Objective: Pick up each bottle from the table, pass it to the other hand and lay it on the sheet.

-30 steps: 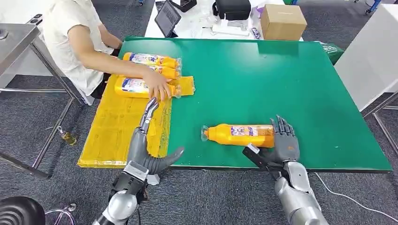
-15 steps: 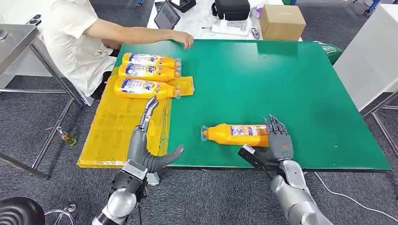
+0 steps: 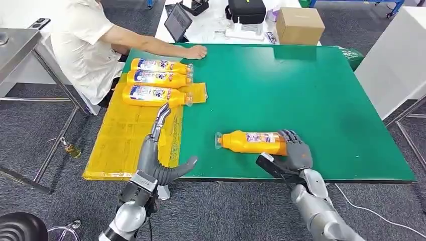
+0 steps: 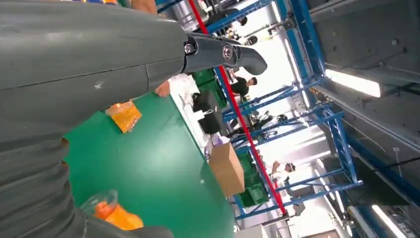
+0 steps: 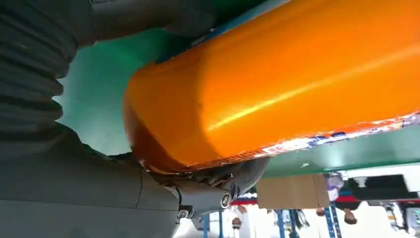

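An orange bottle (image 3: 251, 142) lies on its side near the front of the green table (image 3: 301, 90), cap pointing left. My right hand (image 3: 295, 152) grips its base end, fingers curled over it. In the right wrist view the bottle's base sits a little away from the palm, with the thumb (image 5: 208, 191) along the bottle's upper edge. My left hand (image 3: 160, 146) is open, fingers stretched out over the edge of the yellow sheet (image 3: 125, 140). Three more orange bottles (image 3: 156, 79) lie side by side at the sheet's far end. The left wrist view shows the hand (image 4: 99, 64) and the lone bottle (image 4: 111, 215).
A person in a white shirt (image 3: 83, 45) sits at the table's far left corner, one hand (image 3: 195, 51) resting on the green top. Behind the table stand a cardboard box (image 3: 300, 24), a tablet (image 3: 178, 20) and a black bag (image 3: 247, 10). A white table (image 3: 397, 55) stands to the right.
My right hand's fingers, upright and spread before, have curled down over the bottle's base. The person's hand left the bottles on the sheet and went to the table's far edge.
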### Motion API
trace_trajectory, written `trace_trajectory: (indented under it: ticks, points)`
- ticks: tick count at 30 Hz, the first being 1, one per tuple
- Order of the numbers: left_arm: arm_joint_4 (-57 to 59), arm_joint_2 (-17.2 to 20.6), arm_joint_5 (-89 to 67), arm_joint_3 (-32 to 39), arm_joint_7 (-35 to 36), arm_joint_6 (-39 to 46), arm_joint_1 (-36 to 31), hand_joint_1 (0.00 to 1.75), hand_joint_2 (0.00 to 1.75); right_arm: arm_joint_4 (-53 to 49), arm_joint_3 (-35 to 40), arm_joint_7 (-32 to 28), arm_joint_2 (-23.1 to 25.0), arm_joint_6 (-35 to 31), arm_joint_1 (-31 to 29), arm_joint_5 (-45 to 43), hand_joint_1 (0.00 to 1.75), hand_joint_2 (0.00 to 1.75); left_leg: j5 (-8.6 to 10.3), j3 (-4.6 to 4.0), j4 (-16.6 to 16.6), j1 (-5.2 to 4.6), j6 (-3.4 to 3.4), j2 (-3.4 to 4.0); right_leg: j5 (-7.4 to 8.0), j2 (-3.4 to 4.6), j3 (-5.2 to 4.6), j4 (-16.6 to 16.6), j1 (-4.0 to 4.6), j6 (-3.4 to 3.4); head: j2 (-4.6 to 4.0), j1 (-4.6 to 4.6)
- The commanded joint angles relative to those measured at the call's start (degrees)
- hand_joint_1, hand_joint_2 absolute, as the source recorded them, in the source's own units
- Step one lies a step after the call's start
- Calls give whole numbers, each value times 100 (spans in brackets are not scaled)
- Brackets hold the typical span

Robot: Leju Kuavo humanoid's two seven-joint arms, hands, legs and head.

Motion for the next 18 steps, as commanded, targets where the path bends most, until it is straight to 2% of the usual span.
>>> trace_trajectory:
  ticks: [1,9,13,14,15,16,18]
  points:
    - [361,107,76,-75,8,-58,-222,0,175,679,138,107,-98,365,170,-98,175,175,8,13,-15,6,11,-18,2,-30,24,-19,12,-24,0,7]
    - [369,115,184,-92,14,-208,-218,0,175,698,38,-170,-149,303,320,-424,175,175,2,23,-9,6,6,-23,-4,-30,33,-14,9,-13,0,2]
    - [202,-138,810,175,-130,-53,21,0,175,409,-577,-1297,177,221,435,-1647,175,175,-2,34,-13,7,16,-26,-13,-35,7,-21,13,-15,0,7]
    - [193,-248,1249,233,-60,-120,122,0,175,139,-763,-1578,331,318,508,-2188,175,175,-9,37,-9,8,15,-18,-17,-19,0,-17,12,-4,0,4]
    - [196,-296,1563,257,6,-192,182,0,175,-241,-664,-1578,382,409,659,-2595,175,175,-10,35,-9,7,15,-13,-16,-12,-2,-17,10,-3,0,4]
    - [219,-370,2239,274,143,-365,347,0,175,-966,-282,-1578,441,311,948,-3465,175,175,-7,30,-20,9,16,1,-7,-2,21,-29,13,-8,0,2]
    - [240,-382,2377,255,139,-396,424,0,175,-1100,-202,-1578,467,278,1003,-3653,175,175,-15,36,-14,5,15,2,-15,-3,52,-17,10,-8,0,4]
